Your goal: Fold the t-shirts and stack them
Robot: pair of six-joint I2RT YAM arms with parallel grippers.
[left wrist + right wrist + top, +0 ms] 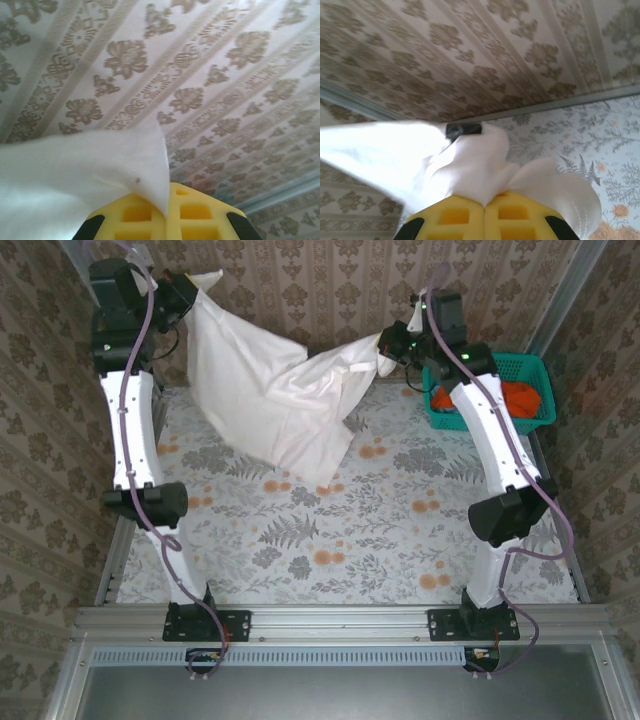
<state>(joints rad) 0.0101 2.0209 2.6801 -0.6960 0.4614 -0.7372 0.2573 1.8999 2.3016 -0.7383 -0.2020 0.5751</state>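
Note:
A large cream-white t-shirt [270,390] hangs in the air between both arms above the far half of the table, its lower edge reaching down toward the floral cloth. My left gripper [190,292] is shut on its upper left corner, high at the back left. My right gripper [385,345] is shut on another corner at the back right. In the left wrist view the white cloth [75,170] comes out from between the closed yellow fingers [200,212]. In the right wrist view bunched cloth [475,165] is pinched between the yellow fingers [455,217]. Orange t-shirts [520,400] lie in the basket.
A teal lattice basket [530,370] stands at the back right of the table, behind my right arm. The table [340,550] carries a floral cloth. Patterned walls close in at the back and both sides.

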